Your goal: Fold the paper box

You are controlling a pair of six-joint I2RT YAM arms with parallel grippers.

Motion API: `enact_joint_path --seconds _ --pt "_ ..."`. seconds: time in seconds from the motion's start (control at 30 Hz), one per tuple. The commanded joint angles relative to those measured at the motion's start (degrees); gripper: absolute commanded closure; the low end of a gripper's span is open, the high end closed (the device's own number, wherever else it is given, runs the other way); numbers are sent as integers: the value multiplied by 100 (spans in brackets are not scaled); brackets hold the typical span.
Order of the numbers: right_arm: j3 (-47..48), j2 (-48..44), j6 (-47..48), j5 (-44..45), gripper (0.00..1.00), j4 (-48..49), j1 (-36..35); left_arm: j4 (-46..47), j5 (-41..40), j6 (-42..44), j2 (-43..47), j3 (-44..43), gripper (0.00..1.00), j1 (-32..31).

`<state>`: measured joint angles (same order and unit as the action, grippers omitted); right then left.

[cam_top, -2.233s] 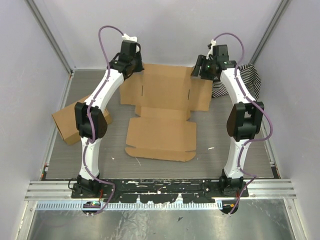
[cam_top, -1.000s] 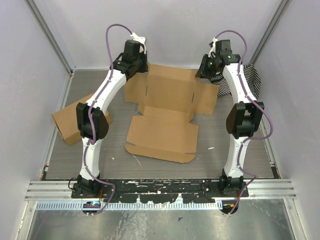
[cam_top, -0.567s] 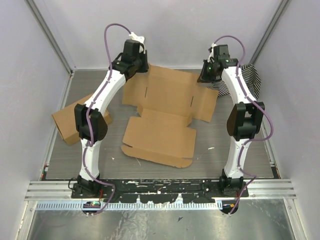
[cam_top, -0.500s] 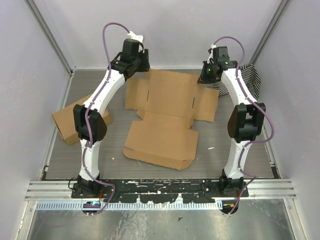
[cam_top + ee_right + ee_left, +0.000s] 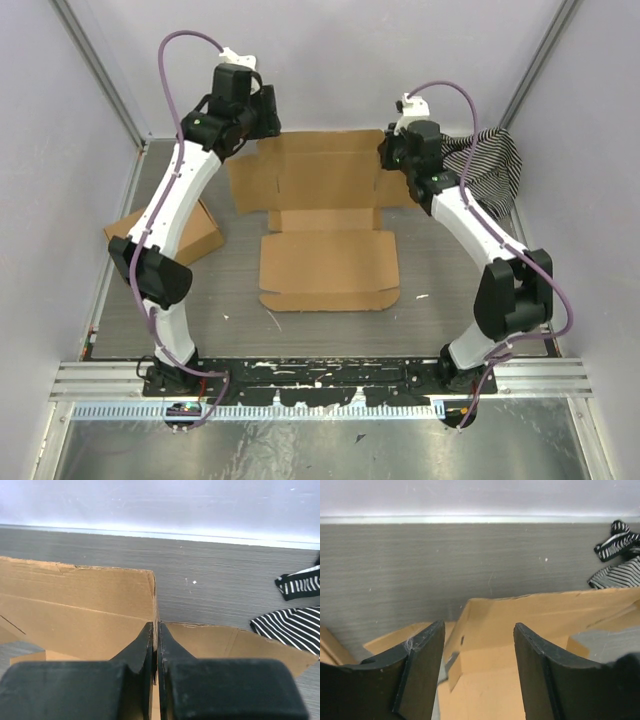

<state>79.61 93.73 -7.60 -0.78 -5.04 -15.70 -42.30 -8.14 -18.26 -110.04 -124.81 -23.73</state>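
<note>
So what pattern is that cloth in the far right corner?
Black-and-white stripes. The cloth shows best in the right wrist view.

The paper box (image 5: 328,265) is coloured plain brown; the cloth (image 5: 490,165) right of it is patterned in black-and-white stripes.

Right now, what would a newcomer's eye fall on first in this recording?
The unfolded paper box sprawls across the middle of the table, its far panel tipped up. The right gripper pinches that panel's right edge, while the left gripper hangs open over the far-left corner. A striped cloth lies far right.
</note>
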Motion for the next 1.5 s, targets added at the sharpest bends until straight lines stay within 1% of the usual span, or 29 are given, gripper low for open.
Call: enact_joint_path --seconds 0.0,0.07,0.13,0.2,0.27,0.33,0.43,0.6,0.77,0.93,1.1,1.33,1.47 --pt "-948 -764 -194 541 91 2093 -103 -970 -7 -151 538 343 38 21" --pt "-1625 -999 -210 699 91 2516 -283 -1041 -57 -168 927 853 41 19" --pt "-2008 -1145 -179 872 90 2671 -483 -864 -53 -257 1371 1498 46 17" --pt "-2289 -1256 -189 1012 89 2667 -625 -252 64 -296 1914 2274 48 9" --pt "-2597 -1399 -260 1092 89 2685 -705 125 29 -365 2362 2912 48 1" --pt "-2867 -1579 -382 1062 89 2709 -740 248 -6 -363 2624 3235 47 0" --pt "-3095 -1810 -433 1078 89 2636 -843 278 24 -315 2741 3452 47 0" --pt "-3090 -2179 -447 1051 88 2189 -940 415 34 -202 2703 3641 47 -9" --pt "-2795 -2200 -363 981 88 1677 -961 425 148 -250 2659 3621 48 -80" --pt "-2631 -2006 -482 880 88 1508 -974 566 74 -345 2454 3551 49 -182" --pt "-2503 -1841 -498 825 87 1395 -974 242 -266 -230 1886 3158 51 -314" --pt "-2276 -1501 -465 814 87 1306 -978 139 -658 -114 1459 2965 54 -321" --pt "-2010 -1228 -396 836 87 1187 -973 22 -859 6 1174 2609 55 -326"
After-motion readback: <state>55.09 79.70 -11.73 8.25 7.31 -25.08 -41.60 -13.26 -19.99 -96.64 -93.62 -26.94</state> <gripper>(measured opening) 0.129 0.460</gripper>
